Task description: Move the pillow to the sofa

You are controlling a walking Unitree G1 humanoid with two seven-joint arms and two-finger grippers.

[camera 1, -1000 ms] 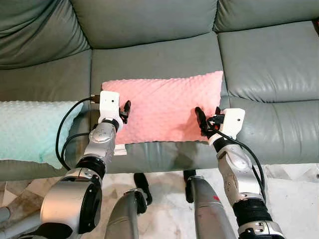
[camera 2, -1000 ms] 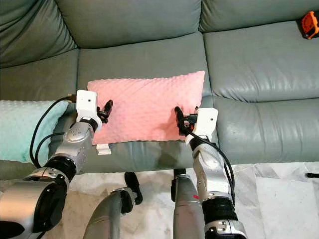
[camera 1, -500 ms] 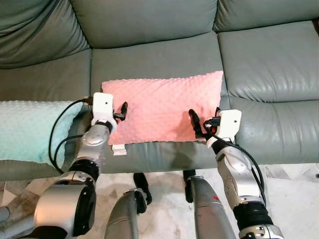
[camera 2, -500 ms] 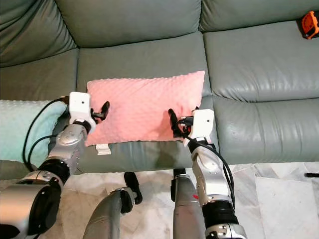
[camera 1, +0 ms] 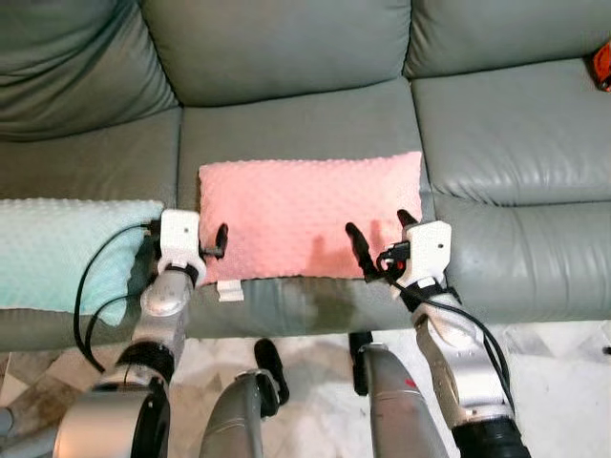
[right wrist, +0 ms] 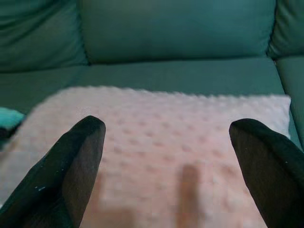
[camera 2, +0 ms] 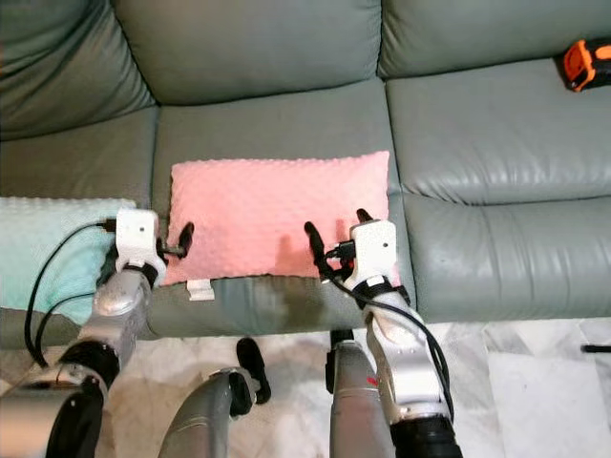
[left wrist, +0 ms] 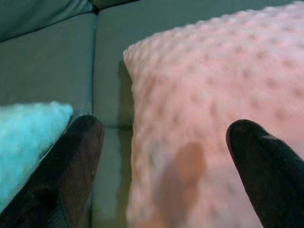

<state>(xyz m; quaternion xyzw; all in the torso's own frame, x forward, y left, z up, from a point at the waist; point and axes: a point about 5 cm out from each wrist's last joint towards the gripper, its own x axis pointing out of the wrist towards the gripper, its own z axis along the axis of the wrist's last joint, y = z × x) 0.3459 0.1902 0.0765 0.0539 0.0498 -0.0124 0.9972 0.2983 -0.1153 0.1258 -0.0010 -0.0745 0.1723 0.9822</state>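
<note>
A pink dimpled pillow [camera 1: 310, 215] lies flat on the middle seat cushion of the grey-green sofa [camera 1: 286, 114]. My left gripper [camera 1: 215, 246] sits at the pillow's front left corner. It is open, its black fingers [left wrist: 71, 161] spread with the corner of the pillow [left wrist: 213, 95] beyond them. My right gripper [camera 1: 376, 223] hovers over the pillow's front right edge. This one is open too, its fingers [right wrist: 71, 161] wide apart above the pillow [right wrist: 166, 128], holding nothing.
A mint-green pillow [camera 1: 57, 248] lies on the left seat, close to my left arm. An orange and black object [camera 2: 584, 62] rests on the far right seat. Pale marble floor [camera 1: 554, 363] lies in front of the sofa, around my legs.
Both grippers have drawn back toward the pillow's front edge. The camera has shifted, and the pillow itself stays put on the seat.
</note>
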